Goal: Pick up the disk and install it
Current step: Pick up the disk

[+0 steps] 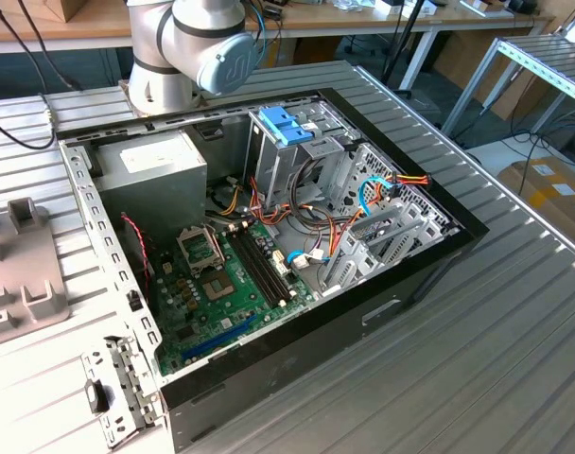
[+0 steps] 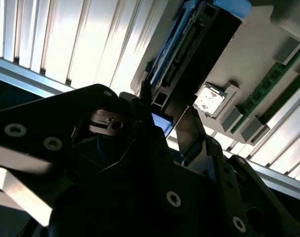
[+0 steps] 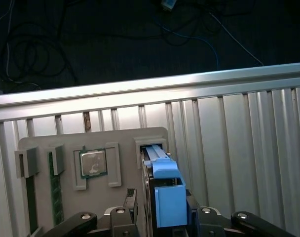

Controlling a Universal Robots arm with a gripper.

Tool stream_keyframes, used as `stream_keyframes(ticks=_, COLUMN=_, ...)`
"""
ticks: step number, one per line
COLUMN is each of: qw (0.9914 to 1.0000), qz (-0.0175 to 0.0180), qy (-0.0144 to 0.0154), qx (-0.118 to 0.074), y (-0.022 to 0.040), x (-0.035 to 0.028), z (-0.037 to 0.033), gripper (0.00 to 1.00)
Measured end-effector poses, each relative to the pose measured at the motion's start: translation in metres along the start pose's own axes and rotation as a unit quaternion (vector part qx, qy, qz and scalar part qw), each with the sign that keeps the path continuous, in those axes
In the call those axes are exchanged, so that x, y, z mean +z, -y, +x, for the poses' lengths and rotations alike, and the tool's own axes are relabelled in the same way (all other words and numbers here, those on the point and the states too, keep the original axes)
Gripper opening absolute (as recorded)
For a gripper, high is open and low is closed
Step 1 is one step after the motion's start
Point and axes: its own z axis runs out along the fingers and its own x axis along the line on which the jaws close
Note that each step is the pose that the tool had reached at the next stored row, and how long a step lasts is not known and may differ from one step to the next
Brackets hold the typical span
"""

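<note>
Closest in, one black gripper (image 3: 161,202), down over the disk (image 3: 168,174) in the first wrist view. Two fingers (image 3: 131,200), parted, one on each side of the disk, not clenched: a thin gap beside the dark face. One disk only, on edge in a slot of a grey tray (image 3: 125,138), blue rail and tab uppermost, dark body alongside. Same spot in the second wrist view: gripper (image 2: 162,123) in the foreground, disk (image 2: 197,47) running away from it, blue along one long side, seated in the tray (image 2: 261,47).

Just beside the disk on the tray, one square chip (image 3: 93,163) in its own recess. Past that, two green memory sticks (image 3: 53,192) in narrow slots. Under the tray, the ribbed metal tabletop (image 3: 239,128). Beyond its edge, dark floor (image 3: 115,49) with loose cables (image 3: 36,44).

In the exterior view, near to far: more ribbed tabletop (image 1: 477,369), then one open computer case (image 1: 316,345) lying on its side. Inside, one green motherboard (image 1: 221,284), one grey metal box (image 1: 160,184) with a white label, one light-blue clip (image 1: 286,125) with two raised tabs atop the drive cage (image 1: 269,165), and coloured wires (image 1: 401,180). Behind the case, the arm (image 1: 198,43), base on the tabletop. Farthest back, wooden benches (image 1: 382,14).
</note>
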Motion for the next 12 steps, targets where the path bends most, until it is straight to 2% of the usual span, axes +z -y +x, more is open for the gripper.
stream_keyframes(ticks=5, qw=1.00000, qz=0.0001, qy=0.0001, qx=-0.001, y=-0.0022, x=0.0051, z=0.0000, gripper=0.48)
stream_keyframes(ticks=8, qw=1.00000, qz=0.0000, qy=0.0000, qx=-0.001, y=-0.0031, x=0.0069, z=-0.0049, gripper=0.48)
stream_keyframes(ticks=12, qw=1.00000, qz=-0.0001, qy=0.0000, qx=-0.002, y=-0.0040, x=0.0082, z=-0.0072, gripper=0.48)
